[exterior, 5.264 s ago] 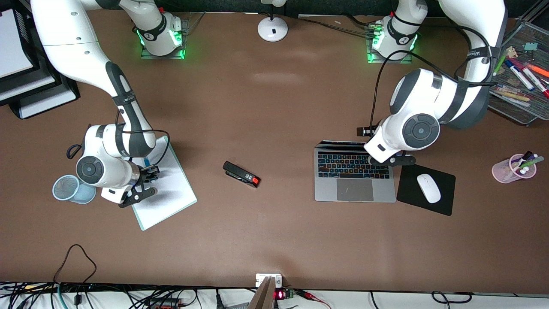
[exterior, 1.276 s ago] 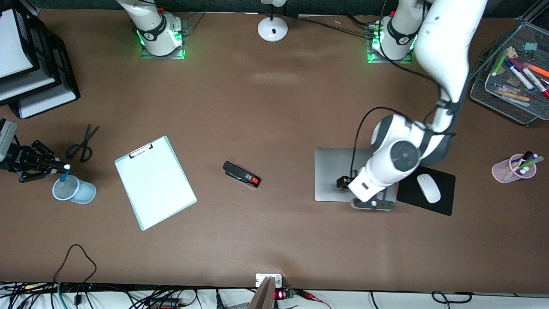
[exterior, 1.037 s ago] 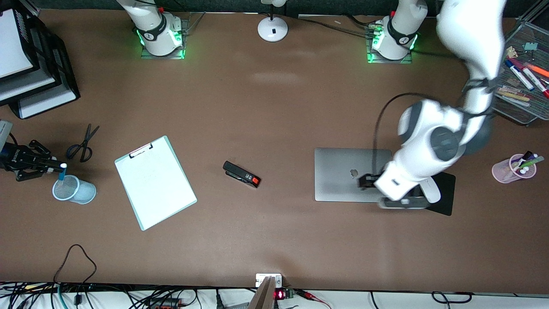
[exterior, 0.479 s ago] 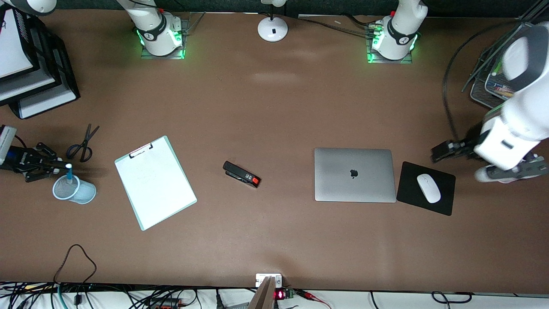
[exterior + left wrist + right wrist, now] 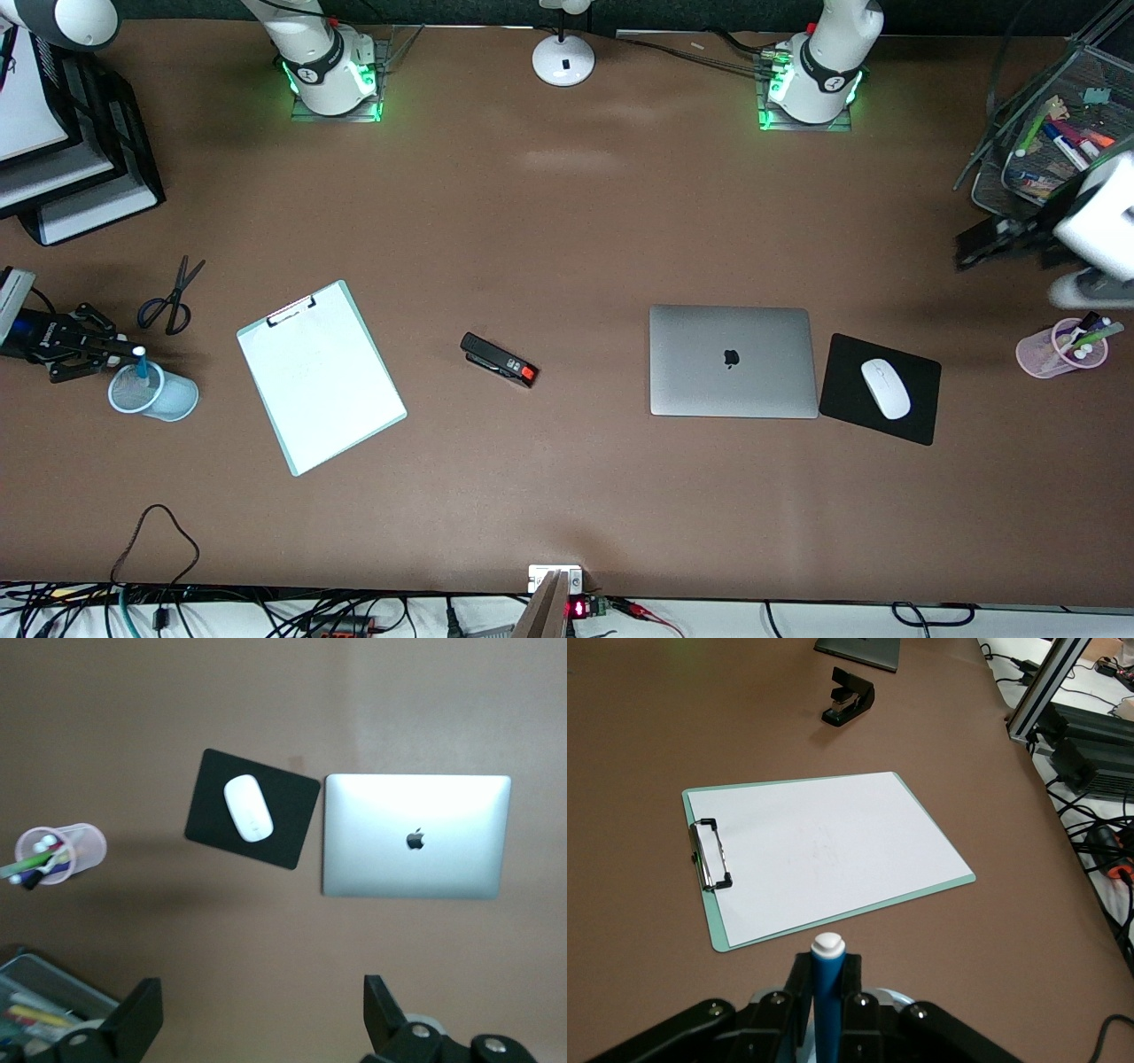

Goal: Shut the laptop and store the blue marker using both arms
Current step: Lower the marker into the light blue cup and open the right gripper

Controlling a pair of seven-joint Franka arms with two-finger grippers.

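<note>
Holding marker (image 5: 139, 361) upright in our right claw (image 5: 106, 350), clamped, tip over cup (image 5: 146, 392); laptop (image 5: 732, 361) shut; left claw (image 5: 257, 1014) open, empty.

Bare table lies between stapler (image 5: 499, 360) and closed laptop (image 5: 733, 361) (lid flat, low); clipboard (image 5: 321, 377) and mesh cup (image 5: 152, 392) crowd the right arm's end.

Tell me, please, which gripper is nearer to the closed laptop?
Left. The left gripper hangs above the table by the mesh tray, near the laptop; the right gripper holds the blue marker over the mesh cup.
</note>
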